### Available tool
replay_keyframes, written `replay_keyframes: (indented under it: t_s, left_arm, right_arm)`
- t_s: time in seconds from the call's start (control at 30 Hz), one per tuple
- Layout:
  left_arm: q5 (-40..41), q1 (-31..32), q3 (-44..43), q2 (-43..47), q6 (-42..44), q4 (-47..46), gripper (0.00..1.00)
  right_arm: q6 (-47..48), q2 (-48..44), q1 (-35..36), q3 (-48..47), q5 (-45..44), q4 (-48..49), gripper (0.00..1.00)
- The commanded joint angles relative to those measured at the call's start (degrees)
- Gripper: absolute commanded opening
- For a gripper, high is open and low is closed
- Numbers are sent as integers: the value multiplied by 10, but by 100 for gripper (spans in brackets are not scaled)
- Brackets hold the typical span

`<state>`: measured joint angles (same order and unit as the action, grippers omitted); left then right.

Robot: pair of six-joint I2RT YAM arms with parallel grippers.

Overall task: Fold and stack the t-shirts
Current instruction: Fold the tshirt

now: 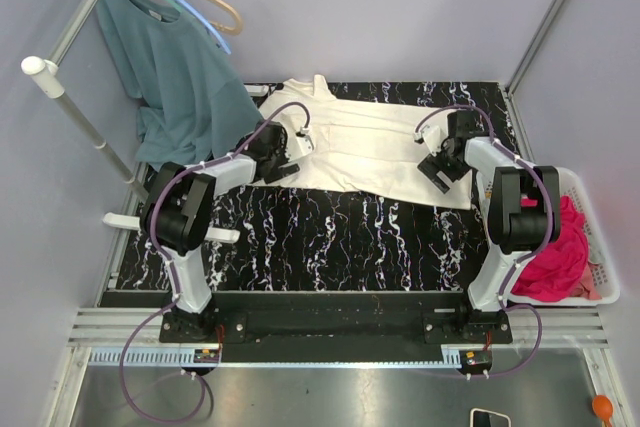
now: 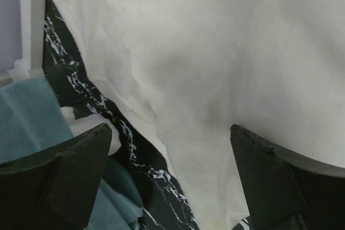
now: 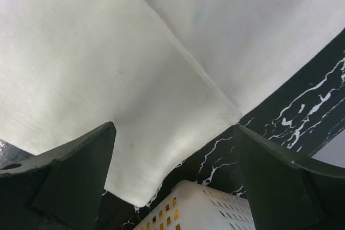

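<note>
The left hand [image 1: 287, 165] hung released, jaws wide, over the left edge of the cream t-shirt [image 1: 370, 147], gripping nothing. The right hand [image 1: 438, 171] was just as slack above the shirt's right corner. The shirt lay spread and slightly rumpled across the far part of the black marbled counter [image 1: 330, 237]. One layer overlapped another near the right hand, so a first fold may have been made, but most folding looked undone and no stack existed. The pink t-shirt [image 1: 555, 252] sat crumpled in the white basket [image 1: 603, 272] at the counter's right. A teal shirt [image 1: 185, 77] hung at the far left.
</note>
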<state>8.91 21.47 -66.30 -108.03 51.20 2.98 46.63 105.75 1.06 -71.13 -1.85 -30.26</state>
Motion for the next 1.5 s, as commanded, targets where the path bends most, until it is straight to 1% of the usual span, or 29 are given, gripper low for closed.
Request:
replay_keyframes:
  t_s: [0.0,0.17,0.27,0.5,0.67,0.8,1.07,1.33,1.47]
  left_arm:
    - [-24,4,20,-2,7,-10,99]
    - [-25,4,55,8,16,-6,99]
    - [-28,4,79,24,19,-3,99]
    - [-29,6,132,80,18,12,99]
    - [-21,24,185,125,6,18,99]
    - [-7,52,225,158,-13,20,99]
    - [4,100,279,215,-58,40,99]
    - [13,108,325,249,-66,51,99]
    - [18,108,350,263,-64,48,99]
  right_arm:
    - [-3,6,-1,20,17,21,100]
    - [4,8,-1,47,17,31,100]
    - [7,-2,0,68,35,30,100]
    - [22,-52,11,129,40,30,100]
    - [20,-84,22,172,47,22,100]
    - [18,-107,28,196,51,19,100]
    - [2,-171,32,250,73,15,100]
    - [5,-225,35,279,76,-1,100]
    - [11,-237,35,291,70,-5,100]
